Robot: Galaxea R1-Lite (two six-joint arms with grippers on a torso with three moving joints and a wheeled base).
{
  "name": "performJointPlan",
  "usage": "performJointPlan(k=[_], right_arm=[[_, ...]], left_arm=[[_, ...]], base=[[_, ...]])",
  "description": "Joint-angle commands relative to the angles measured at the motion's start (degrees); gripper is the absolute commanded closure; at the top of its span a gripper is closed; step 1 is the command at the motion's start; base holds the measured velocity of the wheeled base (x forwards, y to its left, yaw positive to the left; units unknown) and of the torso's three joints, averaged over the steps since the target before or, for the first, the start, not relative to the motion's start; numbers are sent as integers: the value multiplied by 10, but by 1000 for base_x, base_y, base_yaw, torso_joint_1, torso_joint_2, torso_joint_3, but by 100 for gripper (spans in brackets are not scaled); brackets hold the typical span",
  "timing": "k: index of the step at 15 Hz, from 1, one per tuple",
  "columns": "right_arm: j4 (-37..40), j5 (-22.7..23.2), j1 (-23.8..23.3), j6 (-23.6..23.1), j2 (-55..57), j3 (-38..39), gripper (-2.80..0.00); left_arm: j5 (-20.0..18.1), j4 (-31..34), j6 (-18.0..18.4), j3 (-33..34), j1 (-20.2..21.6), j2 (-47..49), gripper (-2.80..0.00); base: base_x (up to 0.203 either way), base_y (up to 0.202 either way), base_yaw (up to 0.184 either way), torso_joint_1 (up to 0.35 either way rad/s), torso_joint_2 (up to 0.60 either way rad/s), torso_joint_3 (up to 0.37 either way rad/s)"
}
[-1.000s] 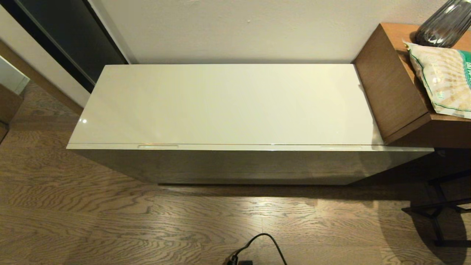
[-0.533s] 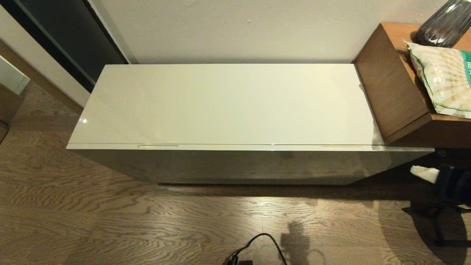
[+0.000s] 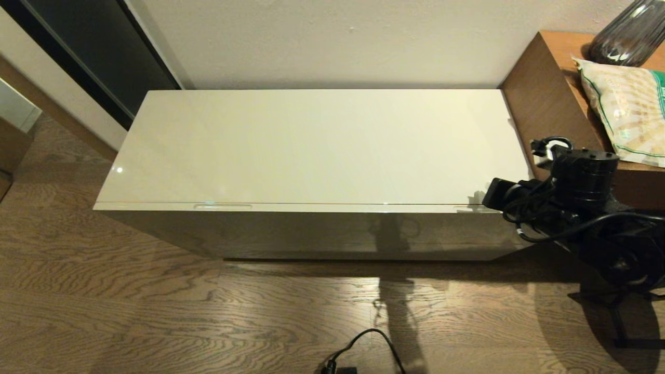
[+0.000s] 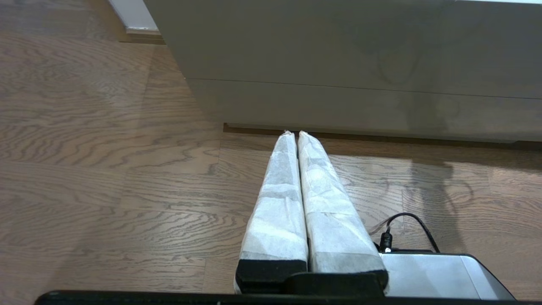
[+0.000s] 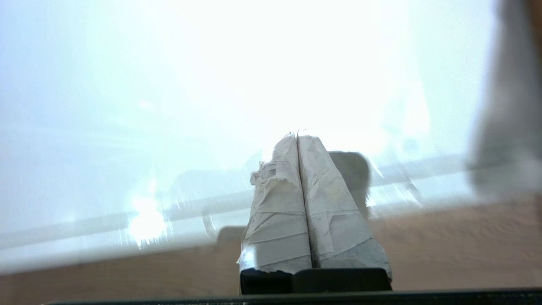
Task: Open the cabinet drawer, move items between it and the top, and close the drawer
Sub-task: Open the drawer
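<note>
Wooden floor lies before the shut cabinet drawer [image 3: 332, 228], and the right gripper [image 5: 297, 134], fingers pressed together and empty, has now come down to its right recess [image 3: 470, 208], probably to open it

The long glossy cream-beige cabinet top [image 3: 317, 145] lay bare and open to reach from above and in front. The taller brown wooden table [image 3: 545, 119] walled off its right end, and the pale wall [image 3: 337, 41] closed the back. The black right arm [image 3: 576, 208] crowded the front right corner, over the drawer's right oblong recess [image 3: 473, 208].
</note>
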State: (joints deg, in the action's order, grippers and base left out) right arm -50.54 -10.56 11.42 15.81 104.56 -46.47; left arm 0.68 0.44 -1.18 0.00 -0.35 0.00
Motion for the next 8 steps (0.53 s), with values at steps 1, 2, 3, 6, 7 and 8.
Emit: performJointPlan(k=[1, 2, 3, 6, 7, 8], right_arm=[[-2, -4, 6, 2, 42, -33, 0], [1, -5, 7, 3, 40, -29, 0], [2, -6, 7, 3, 38, -27, 0], [14, -21, 9, 2, 32, -26, 0], [24, -22, 10, 2, 28, -24, 0], [31, -29, 12, 3, 27, -18, 0]], left_arm=[[0, 0, 0, 0, 0, -1, 0], [0, 0, 0, 0, 0, -1, 0], [0, 0, 0, 0, 0, -1, 0], [0, -1, 0, 0, 0, -1, 0], [0, 0, 0, 0, 0, -1, 0], [0, 0, 0, 0, 0, -1, 0]], base=[[0, 0, 0, 0, 0, 0], [0, 0, 0, 0, 0, 0], [0, 0, 0, 0, 0, 0], [0, 0, 0, 0, 0, 0], [0, 0, 0, 0, 0, 0], [0, 0, 0, 0, 0, 0]])
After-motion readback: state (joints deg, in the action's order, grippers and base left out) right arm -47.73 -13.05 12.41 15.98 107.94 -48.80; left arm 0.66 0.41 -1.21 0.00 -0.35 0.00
